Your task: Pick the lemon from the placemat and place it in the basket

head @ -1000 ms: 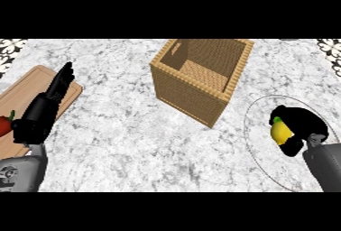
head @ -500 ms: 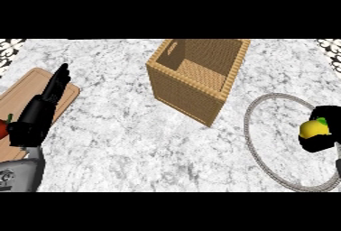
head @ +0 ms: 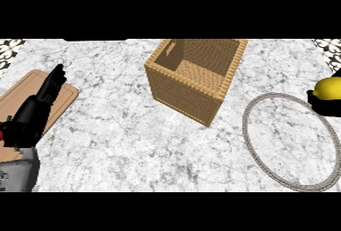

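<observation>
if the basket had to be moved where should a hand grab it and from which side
Best guess: the basket's top rim, taken from above. It stands upright with its mouth open, and the thin woven walls give an edge to pinch. A cut-out handle shows in the far-left wall, another option. The left hand rests open, nearer that side.

The right hand (head: 324,103) is mostly cut off by the frame's 3 o'clock edge, so only dark finger parts show beneath the lemon (head: 329,88), itself clipped there. At 9 o'clock, the left hand (head: 33,115) hides part of the cutting board (head: 20,97) and most of a small red item (head: 4,134), too covered to identify.
</observation>
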Controlling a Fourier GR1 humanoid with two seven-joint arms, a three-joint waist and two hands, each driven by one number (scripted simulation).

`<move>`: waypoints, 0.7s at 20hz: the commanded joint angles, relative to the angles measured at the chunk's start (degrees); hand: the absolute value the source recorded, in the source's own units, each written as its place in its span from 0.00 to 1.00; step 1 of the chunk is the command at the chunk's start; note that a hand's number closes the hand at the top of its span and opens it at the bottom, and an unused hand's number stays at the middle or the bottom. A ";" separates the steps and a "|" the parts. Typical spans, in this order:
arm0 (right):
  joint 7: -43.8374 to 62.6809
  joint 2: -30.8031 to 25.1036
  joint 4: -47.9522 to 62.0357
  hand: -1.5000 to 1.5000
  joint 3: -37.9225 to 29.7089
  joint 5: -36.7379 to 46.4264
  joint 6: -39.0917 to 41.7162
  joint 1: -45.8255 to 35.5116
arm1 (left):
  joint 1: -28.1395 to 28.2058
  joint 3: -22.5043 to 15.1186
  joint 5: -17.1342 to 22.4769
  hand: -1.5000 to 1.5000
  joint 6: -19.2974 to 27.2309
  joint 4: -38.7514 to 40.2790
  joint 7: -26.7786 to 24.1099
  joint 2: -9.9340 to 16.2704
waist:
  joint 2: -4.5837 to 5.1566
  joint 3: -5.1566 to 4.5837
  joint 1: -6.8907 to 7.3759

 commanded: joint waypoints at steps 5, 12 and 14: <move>13.46 -2.43 -13.51 1.00 -2.11 -10.27 10.08 -16.91 | 1.16 0.22 1.06 0.50 -1.55 -0.34 -1.70 0.13 | 0.42 -0.08 1.63; 26.09 -2.28 -5.52 1.00 2.48 -15.33 16.68 -36.44 | -3.43 -0.39 0.12 0.50 -0.99 0.22 0.95 -0.26 | 0.71 -0.05 2.08; 30.35 0.89 -4.65 1.00 6.28 -14.26 16.16 -40.98 | -0.21 -4.12 -3.12 0.50 1.94 -1.81 0.78 -3.99 | 0.64 -0.06 2.42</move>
